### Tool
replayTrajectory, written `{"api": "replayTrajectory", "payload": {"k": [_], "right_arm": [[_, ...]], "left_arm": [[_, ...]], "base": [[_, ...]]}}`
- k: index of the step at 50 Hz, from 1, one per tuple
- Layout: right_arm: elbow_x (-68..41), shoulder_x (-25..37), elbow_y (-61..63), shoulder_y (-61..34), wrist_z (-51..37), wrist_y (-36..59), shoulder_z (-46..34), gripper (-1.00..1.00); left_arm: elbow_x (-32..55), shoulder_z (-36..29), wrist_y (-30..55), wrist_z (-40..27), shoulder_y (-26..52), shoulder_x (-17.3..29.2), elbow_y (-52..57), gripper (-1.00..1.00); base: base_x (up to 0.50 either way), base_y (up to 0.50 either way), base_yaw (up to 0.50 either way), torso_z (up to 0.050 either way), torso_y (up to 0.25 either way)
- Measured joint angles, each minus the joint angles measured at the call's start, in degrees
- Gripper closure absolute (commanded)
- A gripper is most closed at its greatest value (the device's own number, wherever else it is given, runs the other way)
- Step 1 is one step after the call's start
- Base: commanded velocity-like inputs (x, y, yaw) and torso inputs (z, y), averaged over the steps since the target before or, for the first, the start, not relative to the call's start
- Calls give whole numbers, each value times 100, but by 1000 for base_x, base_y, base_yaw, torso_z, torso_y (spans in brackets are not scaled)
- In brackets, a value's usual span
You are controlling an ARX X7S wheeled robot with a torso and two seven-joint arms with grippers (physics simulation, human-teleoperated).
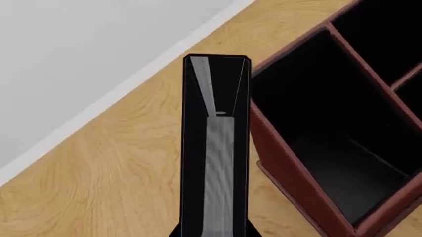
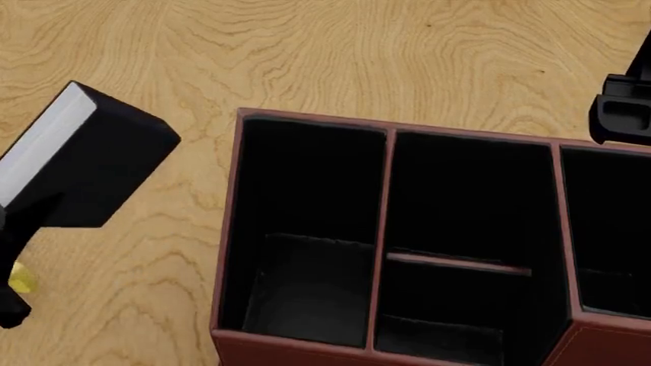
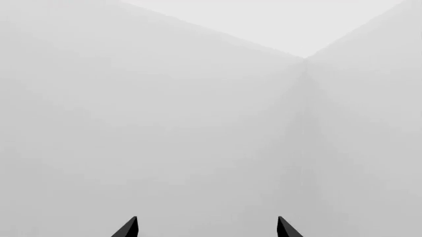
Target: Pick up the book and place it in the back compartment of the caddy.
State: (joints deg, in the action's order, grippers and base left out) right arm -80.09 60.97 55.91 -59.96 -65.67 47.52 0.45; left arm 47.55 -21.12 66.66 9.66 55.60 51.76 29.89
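In the head view the book (image 2: pixel 97 164), black with pale page edges, hangs tilted above the wooden table, left of the caddy (image 2: pixel 229 252). My left gripper (image 2: pixel 36 213) is shut on its lower end. The left wrist view shows the book (image 1: pixel 218 148) edge-on, running away from the jaws, with the caddy (image 1: pixel 283 168) beside it. The reddish-brown caddy is black inside. Its middle strip is split by a low cross divider (image 2: pixel 458 264), and the back compartment (image 2: pixel 468 202) is the long undivided cell at the left. My right gripper (image 2: pixel 623 114) is raised at the far right, open (image 3: pixel 207 228) and holding nothing.
The table's edge (image 1: pixel 132 81) runs close beside the book in the left wrist view, with pale floor (image 1: pixel 72 54) beyond it. A small yellow object (image 2: pixel 20 280) peeks out under my left arm. The right wrist view shows only blank pale walls.
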Motion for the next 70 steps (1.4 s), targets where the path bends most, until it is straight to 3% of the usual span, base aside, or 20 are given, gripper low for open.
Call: {"api": "replayTrajectory", "payload": {"k": [23, 43, 58, 70], "right_arm": [[-131, 126, 33, 79, -16, -112, 152, -100], [-325, 230, 59, -14, -107, -144, 184, -100], [-441, 361, 75, 40, -142, -205, 323, -100], [-904, 915, 24, 518, -164, -218, 1357, -100]], "left_arm": [[458, -130, 448, 763, 1482, 48, 256, 100], [141, -1342, 433, 2194, 3064, -254, 169, 100], [-151, -2210, 440, 2924, 3909, -749, 62, 100], [-302, -2556, 387, 3112, 4207, -1116, -91, 100]], "base": [[0, 0, 0, 0, 2], [0, 0, 0, 1, 1], [0, 0, 0, 0, 1], [0, 0, 0, 0, 1]]}}
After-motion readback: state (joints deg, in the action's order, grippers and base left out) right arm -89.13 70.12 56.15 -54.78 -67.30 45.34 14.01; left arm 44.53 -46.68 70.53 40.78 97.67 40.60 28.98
